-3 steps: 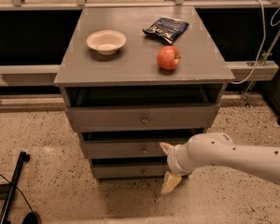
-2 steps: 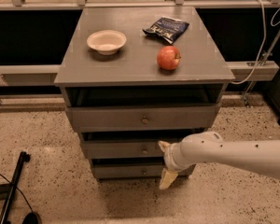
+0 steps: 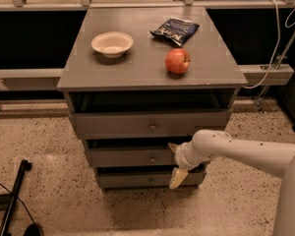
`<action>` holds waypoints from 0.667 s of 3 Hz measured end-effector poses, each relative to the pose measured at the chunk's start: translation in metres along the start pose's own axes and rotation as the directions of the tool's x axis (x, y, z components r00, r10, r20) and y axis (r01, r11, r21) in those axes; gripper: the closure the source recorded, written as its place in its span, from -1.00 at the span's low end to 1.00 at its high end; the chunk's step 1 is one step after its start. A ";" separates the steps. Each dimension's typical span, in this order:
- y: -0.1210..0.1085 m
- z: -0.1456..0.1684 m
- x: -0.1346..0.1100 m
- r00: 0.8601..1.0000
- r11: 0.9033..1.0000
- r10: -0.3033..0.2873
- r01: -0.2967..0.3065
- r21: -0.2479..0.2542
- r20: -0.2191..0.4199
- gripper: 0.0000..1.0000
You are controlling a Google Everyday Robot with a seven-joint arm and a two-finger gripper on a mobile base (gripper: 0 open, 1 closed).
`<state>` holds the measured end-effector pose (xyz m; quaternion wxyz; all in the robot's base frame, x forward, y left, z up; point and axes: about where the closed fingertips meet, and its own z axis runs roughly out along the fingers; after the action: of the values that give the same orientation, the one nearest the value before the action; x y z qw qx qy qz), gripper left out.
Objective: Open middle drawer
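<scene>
The grey wooden middle drawer (image 3: 130, 158), with its small round brass knob (image 3: 152, 159), sits second in the grey three-drawer cabinet. The white arm's hand (image 3: 175, 162) is just right of the knob, its tan fingers (image 3: 178, 177) apart above and below the drawer front. The arm covers the drawer's right end. On the grey worktop (image 3: 137, 73) are a cream round bowl (image 3: 112, 44), a red apple (image 3: 177, 61) and a dark blue snack bag (image 3: 175, 31).
</scene>
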<state>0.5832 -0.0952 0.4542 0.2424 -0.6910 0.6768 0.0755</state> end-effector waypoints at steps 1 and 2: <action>-0.028 0.010 0.015 0.999 0.999 0.020 -0.019 -0.029 0.037 -1.00; -0.036 0.020 0.027 0.997 0.998 0.060 -0.059 -0.027 0.046 -1.00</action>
<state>0.6244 -0.1120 0.4334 0.2470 -0.6717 0.6902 0.1073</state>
